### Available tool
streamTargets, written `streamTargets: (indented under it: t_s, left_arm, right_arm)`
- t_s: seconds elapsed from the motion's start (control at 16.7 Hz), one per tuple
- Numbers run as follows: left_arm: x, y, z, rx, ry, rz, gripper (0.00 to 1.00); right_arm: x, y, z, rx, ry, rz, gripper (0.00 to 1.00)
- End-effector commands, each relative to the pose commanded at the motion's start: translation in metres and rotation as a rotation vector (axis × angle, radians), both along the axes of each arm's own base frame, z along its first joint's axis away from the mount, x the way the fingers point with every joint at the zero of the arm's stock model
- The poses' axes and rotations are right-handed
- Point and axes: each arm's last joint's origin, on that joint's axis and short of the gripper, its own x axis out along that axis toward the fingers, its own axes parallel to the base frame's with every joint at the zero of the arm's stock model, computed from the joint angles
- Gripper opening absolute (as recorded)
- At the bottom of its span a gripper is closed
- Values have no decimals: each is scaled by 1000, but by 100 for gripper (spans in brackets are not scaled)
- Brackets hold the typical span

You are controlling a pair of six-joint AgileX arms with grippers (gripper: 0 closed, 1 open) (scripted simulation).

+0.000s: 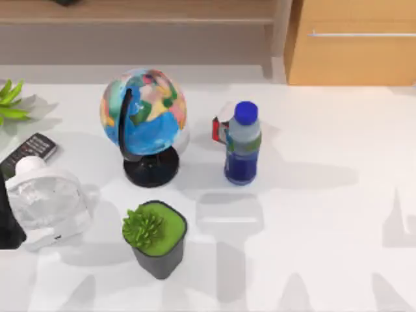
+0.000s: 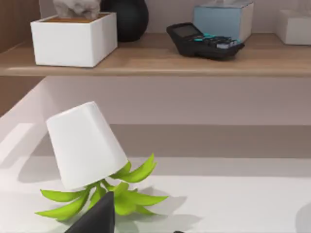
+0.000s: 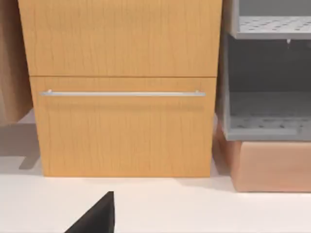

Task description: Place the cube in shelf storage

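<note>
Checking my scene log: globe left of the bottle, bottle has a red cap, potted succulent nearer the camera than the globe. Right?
Not quite. The top view shows the bottle with a blue cap, not red. The rest holds: the globe stands to its left, with the potted succulent nearer the camera.

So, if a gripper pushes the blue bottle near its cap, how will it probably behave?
The bottle stands tall on a narrow base, so a high push would probably tip it. Once down, its round body may roll. The smooth sides look possibly slippery.

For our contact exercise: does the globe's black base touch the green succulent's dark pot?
Apart. The top view shows bare white table between the globe's base and the pot.
</note>
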Motion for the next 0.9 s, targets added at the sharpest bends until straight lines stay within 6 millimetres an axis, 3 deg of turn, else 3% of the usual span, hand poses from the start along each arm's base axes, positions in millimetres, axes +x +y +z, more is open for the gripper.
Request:
streamTargets:
  t_s: [0.24, 0.54, 0.72, 0.9]
  left_arm:
    - [0, 0, 0, 0, 0, 0, 100]
    - [0, 0, 0, 0, 0, 0, 100]
    - [0, 0, 0, 0, 0, 0, 100]
    - [0, 0, 0, 0, 0, 0, 100]
  right_arm:
    - [1, 0, 5, -26, -6, -3, 100]
    - [15, 1, 38, -225, -29, -16, 100]
    - [40, 3, 64, -406, -38, -22, 100]
    - [80, 8, 84, -609, -41, -28, 100]
